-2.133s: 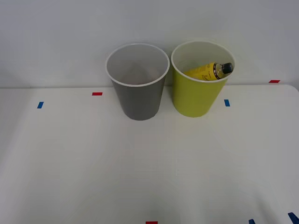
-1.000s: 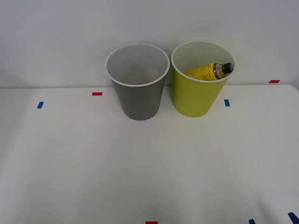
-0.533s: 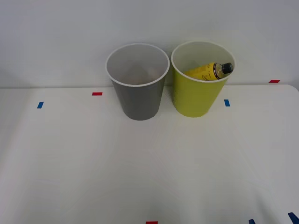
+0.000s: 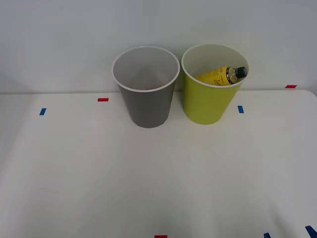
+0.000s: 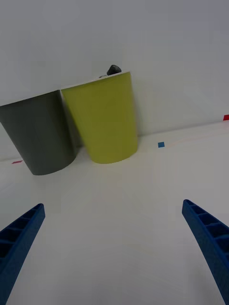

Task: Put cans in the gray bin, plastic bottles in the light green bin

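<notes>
From the front view, the gray bin and the light green bin stand upright side by side at the far edge of the white table, the gray one on my left, their rims almost touching. A yellow plastic bottle lies tilted inside the light green bin, its black cap leaning on the rim at the right (the cap pokes just above the white edge). Inside the gray bin I see the pale wall; what lies at its bottom I cannot tell. Small red and blue tape marks dot the table.

From my right wrist view, my gripper hangs above the bare table with its two blue ribbed fingers spread wide, holding nothing. Both bins stand well ahead of it, their walls close together, and the bottle's dark cap peeks over the green rim.
</notes>
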